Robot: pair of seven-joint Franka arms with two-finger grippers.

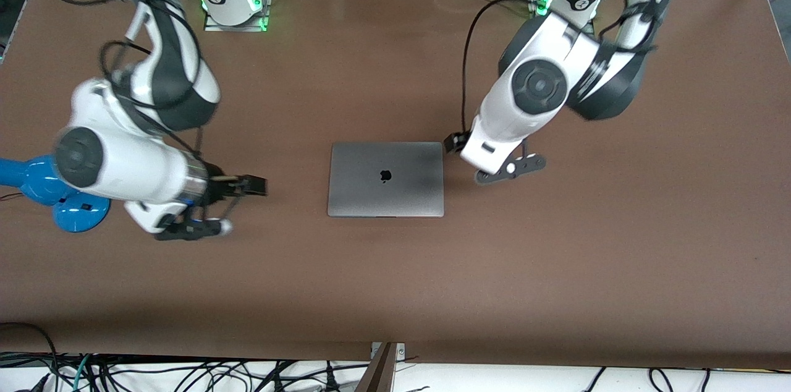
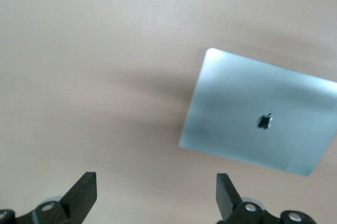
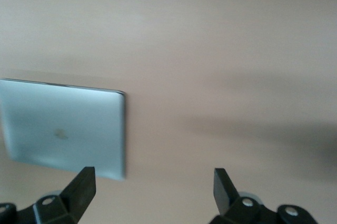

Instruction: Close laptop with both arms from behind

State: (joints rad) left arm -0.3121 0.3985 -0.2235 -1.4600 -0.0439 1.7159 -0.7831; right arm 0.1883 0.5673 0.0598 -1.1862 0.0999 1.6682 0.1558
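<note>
With its lid already flat, the laptop point(image 1: 386, 179) is seen mid-table, apple logo point(image 1: 385, 175) up; the left gripper point(image 2: 157, 192) and right gripper point(image 3: 153, 190), both spread wide and empty, are best lifted straight clear of it at either end.

A broad brown counter point(image 1: 395, 281) fills the frame, with the shut silver-grey laptop point(image 1: 386, 179) lying flat at its centre, lid and dark logo up, a blue lamp point(image 1: 46, 191) at the frame's middle left edge, and two arm bases along the top.
</note>
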